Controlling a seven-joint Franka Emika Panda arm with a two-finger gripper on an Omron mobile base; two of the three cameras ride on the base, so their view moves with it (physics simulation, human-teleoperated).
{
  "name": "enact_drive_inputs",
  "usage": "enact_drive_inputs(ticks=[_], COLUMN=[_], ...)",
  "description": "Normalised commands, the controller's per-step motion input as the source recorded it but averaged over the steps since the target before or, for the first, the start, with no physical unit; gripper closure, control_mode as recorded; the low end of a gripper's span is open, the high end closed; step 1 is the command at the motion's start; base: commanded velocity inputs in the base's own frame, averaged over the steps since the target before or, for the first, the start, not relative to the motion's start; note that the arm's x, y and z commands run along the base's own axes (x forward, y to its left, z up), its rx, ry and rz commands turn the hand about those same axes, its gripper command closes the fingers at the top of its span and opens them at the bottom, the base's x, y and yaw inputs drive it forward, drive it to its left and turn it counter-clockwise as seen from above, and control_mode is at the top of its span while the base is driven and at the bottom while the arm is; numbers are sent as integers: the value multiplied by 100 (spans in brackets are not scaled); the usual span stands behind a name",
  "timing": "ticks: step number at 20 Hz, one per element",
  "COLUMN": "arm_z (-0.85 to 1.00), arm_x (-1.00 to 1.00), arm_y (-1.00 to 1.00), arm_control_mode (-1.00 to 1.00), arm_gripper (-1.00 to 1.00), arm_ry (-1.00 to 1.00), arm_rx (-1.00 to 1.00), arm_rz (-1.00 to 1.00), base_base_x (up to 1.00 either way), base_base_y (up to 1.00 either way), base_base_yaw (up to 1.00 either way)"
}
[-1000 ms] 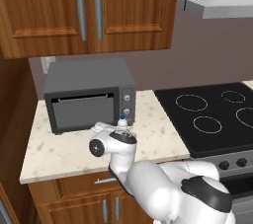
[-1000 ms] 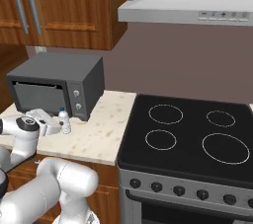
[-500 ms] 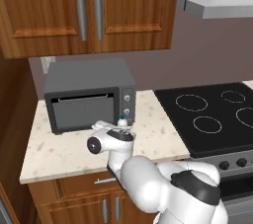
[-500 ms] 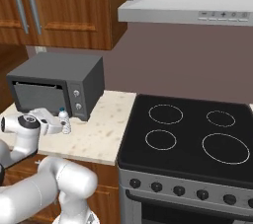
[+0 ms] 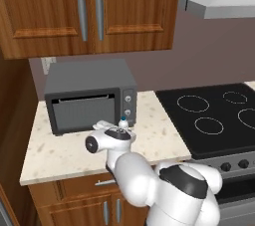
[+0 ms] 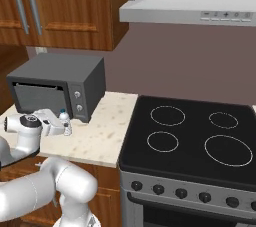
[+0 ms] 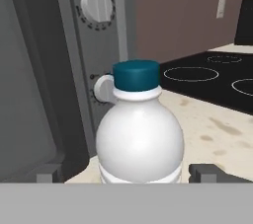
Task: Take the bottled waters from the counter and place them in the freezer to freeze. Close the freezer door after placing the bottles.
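Note:
One bottled water (image 7: 139,136), a small white bottle with a teal cap, stands upright on the beige counter (image 5: 60,156) just in front of the toaster oven's knob panel. My gripper (image 7: 129,173) is open, with one dark fingertip (image 7: 49,172) on each side of the bottle's lower body. In the left base view the bottle's cap (image 5: 122,120) pokes up just beyond the white hand, and the gripper (image 5: 121,131) is level with the bottle. From the right base view the bottle (image 6: 64,119) stands at the gripper (image 6: 63,128). The freezer and its door are out of view.
The grey toaster oven (image 5: 89,96) stands close behind the bottle. A black stovetop (image 5: 215,115) lies to the right with a range hood (image 6: 195,8) above it. Wooden wall cabinets (image 5: 89,8) hang over the counter and drawers (image 5: 84,187) sit below it.
The hand has crept a little closer to the bottle and the elbow has shifted. The jaws stay wide and the bottle has not moved.

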Motion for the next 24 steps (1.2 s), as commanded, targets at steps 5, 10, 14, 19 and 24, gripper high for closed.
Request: enact_drive_inputs(ticks=[5, 10, 14, 19, 24], arm_z=[-3, 0, 0, 0, 0], arm_x=[8, 4, 3, 2, 0], arm_y=[-7, -9, -11, -3, 0], arm_control_mode=[-100, -100, -100, -100, -100], arm_gripper=[-100, -100, -100, -100, 100], arm_ry=[0, 0, 1, 0, 0], arm_rx=[-1, -2, -3, -1, 0], arm_rz=[-7, -6, -6, -2, 0], base_base_x=[0, 0, 0, 0, 0], base_base_y=[0, 0, 0, 0, 0], base_base_yaw=[0, 0, 0, 0, 0])
